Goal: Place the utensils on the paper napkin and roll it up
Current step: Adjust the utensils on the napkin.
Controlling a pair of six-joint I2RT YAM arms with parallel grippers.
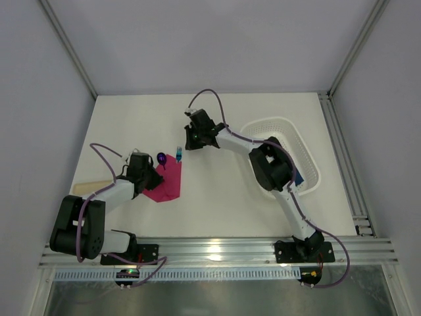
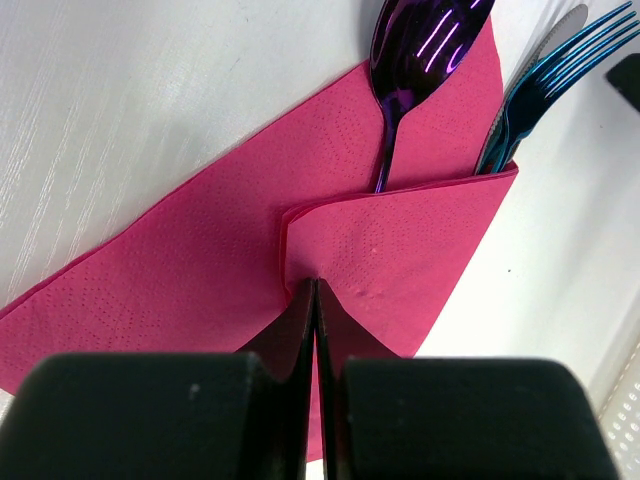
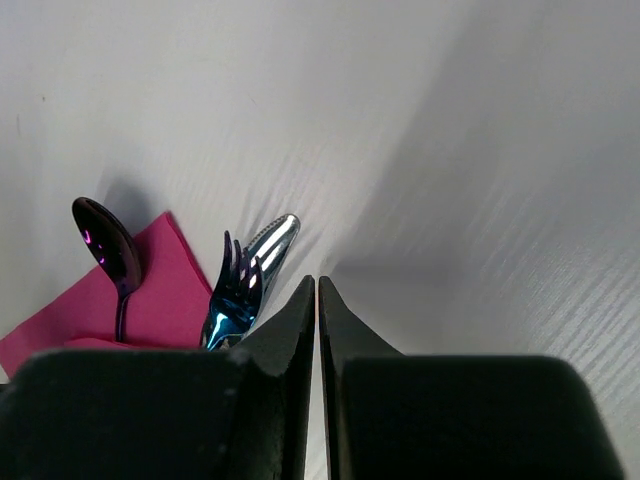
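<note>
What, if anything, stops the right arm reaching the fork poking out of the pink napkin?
Probably nothing, so likely yes. The right gripper hangs shut close beside the fork tines, with only bare table between. The fork's handle, though, is tucked under the napkin fold.

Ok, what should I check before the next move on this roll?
1. Utensils on napkin: ok; spoon, fork and knife handles lie on it.
2. Napkin folded over the handles: ok.
3. Roll finished: not ok; only partly folded.
4. Left claw shut, tips at the fold; paper pinched: cannot tell.
5. Right claw shut, empty, beside the fork: ok.
</note>
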